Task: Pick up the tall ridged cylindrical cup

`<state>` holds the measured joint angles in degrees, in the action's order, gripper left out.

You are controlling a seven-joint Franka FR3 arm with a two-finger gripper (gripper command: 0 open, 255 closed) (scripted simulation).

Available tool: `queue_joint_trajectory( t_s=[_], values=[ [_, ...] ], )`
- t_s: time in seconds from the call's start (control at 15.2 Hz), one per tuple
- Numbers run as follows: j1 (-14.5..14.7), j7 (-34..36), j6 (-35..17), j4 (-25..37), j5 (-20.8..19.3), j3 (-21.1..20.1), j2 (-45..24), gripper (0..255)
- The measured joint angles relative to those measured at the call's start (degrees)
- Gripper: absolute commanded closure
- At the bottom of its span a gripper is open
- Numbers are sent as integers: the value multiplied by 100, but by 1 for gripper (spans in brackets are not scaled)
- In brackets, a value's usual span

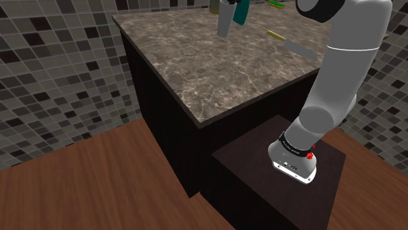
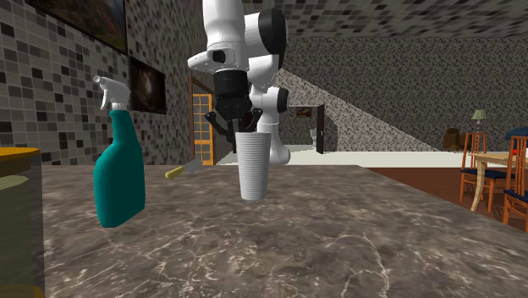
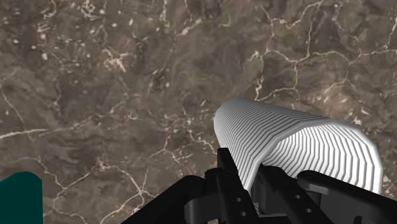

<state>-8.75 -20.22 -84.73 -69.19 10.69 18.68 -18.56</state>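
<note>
The tall ridged cup (image 2: 253, 165) is white and stands upright on the marble countertop (image 2: 338, 229). In the shoulder view the cup (image 1: 224, 21) is at the far end of the counter. My black gripper (image 2: 241, 129) comes down from above onto the cup's rim on the second exterior view's left side. In the wrist view the ridged cup (image 3: 292, 143) stretches away from the gripper (image 3: 245, 170), with one finger (image 3: 225, 170) outside its wall and the other against it on the other side. The fingers are shut on the cup's wall at the rim.
A teal spray bottle (image 2: 118, 173) stands close to the cup, to its left in the second exterior view. A knife with a yellow handle (image 2: 188, 169) lies behind it. A yellowish container (image 2: 17, 220) stands at that view's near left. The counter edge (image 1: 196, 121) drops to a wooden floor.
</note>
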Motion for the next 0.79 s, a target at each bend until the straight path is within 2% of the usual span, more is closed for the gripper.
queue_joint_trajectory(
  t_s=[0.46,0.79],
  values=[
    [-105,16,492,697,77,4,-211,255],
    [-295,57,1139,1759,227,-11,-630,255]
  ],
)
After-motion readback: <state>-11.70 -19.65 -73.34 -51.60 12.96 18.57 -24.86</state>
